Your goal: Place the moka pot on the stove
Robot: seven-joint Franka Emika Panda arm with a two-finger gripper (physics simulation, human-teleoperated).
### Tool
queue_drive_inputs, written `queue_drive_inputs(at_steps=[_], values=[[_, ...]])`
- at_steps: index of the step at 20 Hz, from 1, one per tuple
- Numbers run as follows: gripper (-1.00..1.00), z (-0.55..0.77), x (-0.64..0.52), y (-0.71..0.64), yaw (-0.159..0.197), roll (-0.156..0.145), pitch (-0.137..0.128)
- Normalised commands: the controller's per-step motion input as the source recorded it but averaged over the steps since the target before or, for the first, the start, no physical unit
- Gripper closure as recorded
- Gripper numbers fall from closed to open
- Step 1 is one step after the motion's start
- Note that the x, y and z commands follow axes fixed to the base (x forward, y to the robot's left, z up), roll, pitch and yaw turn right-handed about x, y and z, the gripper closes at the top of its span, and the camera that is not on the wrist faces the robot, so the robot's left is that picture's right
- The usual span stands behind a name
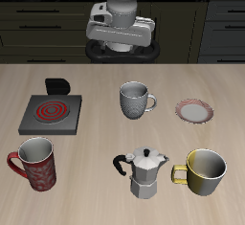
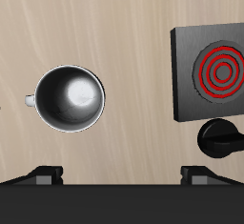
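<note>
The silver moka pot (image 1: pixel 145 173) stands upright near the table's front edge, between a red mug and a yellow mug, its black handle pointing toward the red mug. The stove (image 1: pixel 50 114) lies flat farther back, showing red coil rings and a black knob at its rear edge. My gripper (image 1: pixel 120 50) hangs high over the back of the table, far from the pot, open and holding nothing. The wrist view shows the stove (image 2: pixel 212 73), its black knob (image 2: pixel 221 137) and my gripper (image 2: pixel 124 178) with fingertips (image 2: pixel 43 177) wide apart. The moka pot is out of that view.
A grey patterned mug (image 1: pixel 136 100) (image 2: pixel 69 97) stands mid-table below the gripper. A small pink-rimmed plate (image 1: pixel 194 110) lies beside it. A red mug (image 1: pixel 33 164) and a yellow mug (image 1: pixel 204 171) flank the pot near the front edge.
</note>
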Motion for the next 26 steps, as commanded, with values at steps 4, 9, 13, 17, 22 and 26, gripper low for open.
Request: queue_drive_inputs(at_steps=[4, 9, 13, 17, 22, 26], values=[[-1.0, 0.03, 0.31, 0.1, 0.041, 0.011, -0.025], [-1.0, 0.08, 0.45, 0.07, -0.018, 0.043, 0.01], [-1.0, 0.17, 0.37, 0.1, 0.018, 0.069, -0.038], [-1.0, 0.23, 0.36, 0.01, -0.022, 0.037, -0.041], [-1.0, 0.15, 0.44, -0.01, -0.029, 0.015, -0.01], [-1.0, 0.03, 0.46, 0.06, -0.01, -0.01, -0.01]])
